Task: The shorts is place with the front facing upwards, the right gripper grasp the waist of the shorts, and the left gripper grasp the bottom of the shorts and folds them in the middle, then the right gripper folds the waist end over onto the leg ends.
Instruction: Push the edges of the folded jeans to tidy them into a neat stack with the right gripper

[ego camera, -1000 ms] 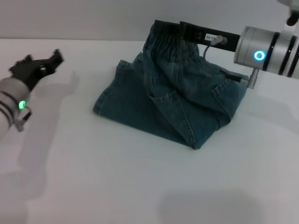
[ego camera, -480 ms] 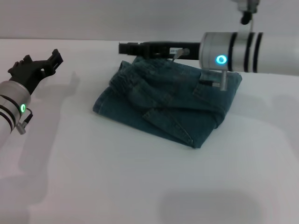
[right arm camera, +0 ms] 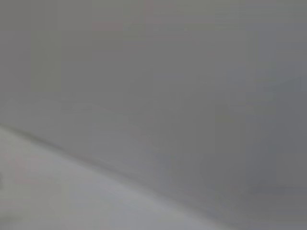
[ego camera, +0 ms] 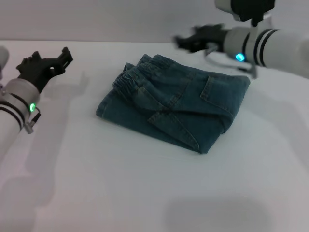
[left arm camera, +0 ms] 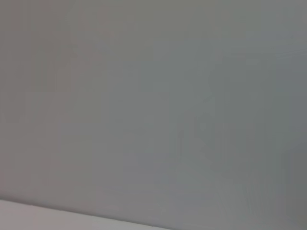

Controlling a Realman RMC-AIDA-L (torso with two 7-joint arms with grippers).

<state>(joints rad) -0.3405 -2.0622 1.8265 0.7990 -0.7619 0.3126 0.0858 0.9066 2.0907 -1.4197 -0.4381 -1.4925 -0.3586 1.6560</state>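
Sitting folded mid-table, the shorts point(ego camera: 174, 107), waist point(ego camera: 133, 79) lying over the leg ends. Hovering just behind the far edge, the right gripper point(ego camera: 186, 41), fingers apart, holding nothing. Idling well off left, the left gripper point(ego camera: 48, 63), likewise spread.

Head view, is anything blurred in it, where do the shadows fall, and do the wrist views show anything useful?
Head view: the right end effector is smeared with motion blur above the far side of the sharp, folded shorts; soft arm shadows lie on the white table by the left end effector. Left wrist view: only featureless grey with a pale strip. Right wrist view: likewise, grey wall and pale surface.
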